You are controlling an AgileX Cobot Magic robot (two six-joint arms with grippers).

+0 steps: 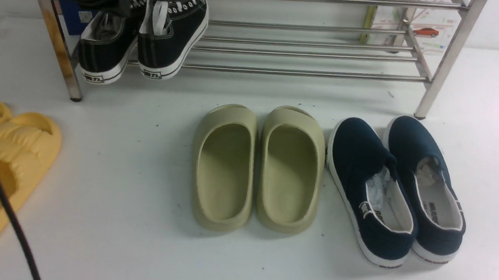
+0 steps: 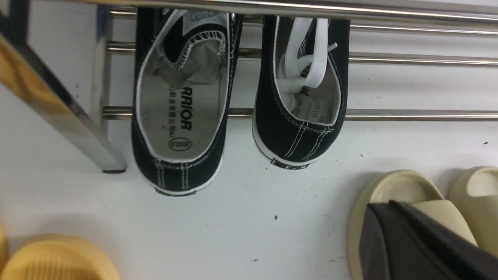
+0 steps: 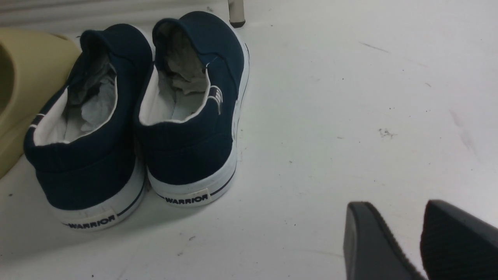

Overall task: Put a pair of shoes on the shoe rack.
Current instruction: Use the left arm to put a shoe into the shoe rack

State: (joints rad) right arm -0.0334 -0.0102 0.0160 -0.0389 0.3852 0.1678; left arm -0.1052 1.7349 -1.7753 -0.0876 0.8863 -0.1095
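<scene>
The pair of shoes, two black sneakers with white laces, lies on the lower bars at the left end of the shoe rack (image 1: 308, 72). The left sneaker (image 1: 105, 53) and the right sneaker (image 1: 172, 40) both have their heels hanging over the front bar. They show again in the left wrist view, left sneaker (image 2: 181, 116) and right sneaker (image 2: 299, 116). My left gripper (image 2: 383, 208) is shut and empty, up by the sneakers. My right gripper (image 3: 397, 204) is open over bare floor, to the right of the navy slip-ons.
On the floor in front of the rack stand olive-green slides (image 1: 256, 167) and navy slip-ons (image 1: 397, 191). Yellow slides (image 1: 3, 160) lie at the left edge, crossed by a black cable (image 1: 3, 209). The rack's shiny metal leg (image 1: 60, 49) stands beside the sneakers.
</scene>
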